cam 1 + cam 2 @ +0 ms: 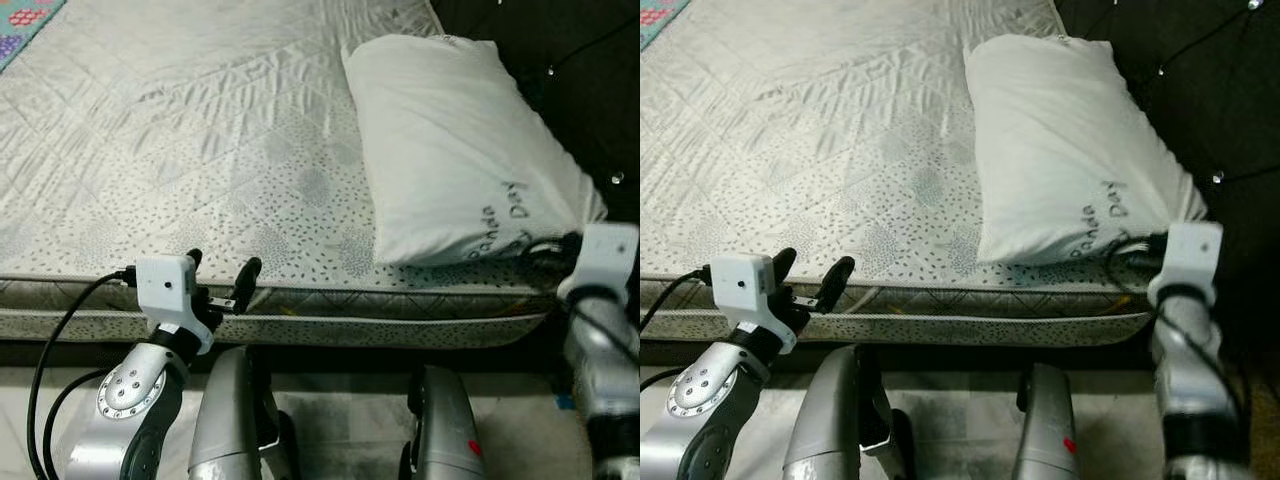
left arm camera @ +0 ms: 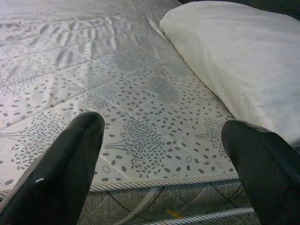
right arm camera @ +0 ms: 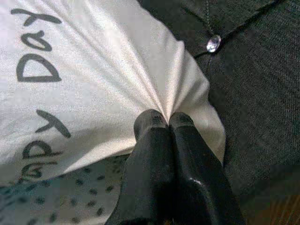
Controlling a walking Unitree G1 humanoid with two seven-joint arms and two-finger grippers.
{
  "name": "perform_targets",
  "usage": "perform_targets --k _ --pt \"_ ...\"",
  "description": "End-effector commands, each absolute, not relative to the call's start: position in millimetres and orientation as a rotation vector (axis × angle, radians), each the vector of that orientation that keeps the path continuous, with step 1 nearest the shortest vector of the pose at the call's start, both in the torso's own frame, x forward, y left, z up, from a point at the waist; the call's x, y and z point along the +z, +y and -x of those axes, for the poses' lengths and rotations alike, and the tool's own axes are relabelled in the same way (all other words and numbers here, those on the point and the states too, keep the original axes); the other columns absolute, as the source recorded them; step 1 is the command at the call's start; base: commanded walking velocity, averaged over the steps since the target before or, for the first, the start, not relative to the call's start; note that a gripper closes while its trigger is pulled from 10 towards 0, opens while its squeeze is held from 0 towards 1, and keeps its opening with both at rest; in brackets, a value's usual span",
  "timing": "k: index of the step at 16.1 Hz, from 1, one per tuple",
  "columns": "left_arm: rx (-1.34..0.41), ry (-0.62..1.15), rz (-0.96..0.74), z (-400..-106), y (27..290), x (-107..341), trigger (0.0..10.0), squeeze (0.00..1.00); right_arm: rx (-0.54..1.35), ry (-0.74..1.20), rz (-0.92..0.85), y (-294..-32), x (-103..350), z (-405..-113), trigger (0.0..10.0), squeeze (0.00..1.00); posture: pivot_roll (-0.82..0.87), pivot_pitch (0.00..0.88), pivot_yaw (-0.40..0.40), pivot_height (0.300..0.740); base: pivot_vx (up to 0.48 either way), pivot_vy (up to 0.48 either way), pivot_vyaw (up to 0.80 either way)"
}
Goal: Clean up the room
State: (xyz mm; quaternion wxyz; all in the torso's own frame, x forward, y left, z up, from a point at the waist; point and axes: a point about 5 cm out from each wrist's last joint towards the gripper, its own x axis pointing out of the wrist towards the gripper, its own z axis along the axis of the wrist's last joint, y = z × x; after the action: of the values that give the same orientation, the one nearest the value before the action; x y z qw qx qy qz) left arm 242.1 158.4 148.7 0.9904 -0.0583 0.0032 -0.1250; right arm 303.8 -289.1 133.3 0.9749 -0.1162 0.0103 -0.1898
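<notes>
One white pillow [image 1: 455, 150] with dark lettering lies on one quilted, speckled mattress [image 1: 180, 150], against a dark tufted headboard [image 1: 1200, 90]. Two grippers are at work. At the mattress's near edge the right gripper [image 3: 165, 123] has its fingers pressed together on the pillow's near corner, cloth bunched between the tips, with the headboard just beside it. The left gripper [image 1: 222, 275] hovers over the same edge with its fingers [image 2: 70, 159] spread wide and nothing between them; bare mattress stretches ahead of it, the pillow off toward the right gripper.
</notes>
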Motion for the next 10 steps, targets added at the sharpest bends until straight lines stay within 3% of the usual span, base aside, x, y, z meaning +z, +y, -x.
perform_targets --k 1,5,6,10 --pt "-0.257 0.012 0.113 -242 158 147 10.0 0.00 -0.417 0.000 0.238 -292 139 -289 0.0 0.00 -0.08 0.113 0.004 0.542 0.000 0.000 0.00" --pt "-0.267 0.011 0.122 -244 154 146 10.0 0.00 -0.349 0.052 0.198 -272 126 -281 0.0 0.00 -0.10 0.115 0.003 0.542 0.000 0.000 0.00" --pt "-0.268 0.011 0.123 -244 153 146 10.0 0.00 -0.309 0.048 0.191 -263 128 -284 10.0 0.00 -0.10 0.110 0.001 0.542 0.000 0.000 0.00" --pt "-0.233 -0.002 0.123 -244 158 146 10.0 0.00 -0.154 0.045 0.133 -222 127 -286 10.0 0.00 -0.10 0.093 -0.008 0.542 0.000 0.000 0.00"
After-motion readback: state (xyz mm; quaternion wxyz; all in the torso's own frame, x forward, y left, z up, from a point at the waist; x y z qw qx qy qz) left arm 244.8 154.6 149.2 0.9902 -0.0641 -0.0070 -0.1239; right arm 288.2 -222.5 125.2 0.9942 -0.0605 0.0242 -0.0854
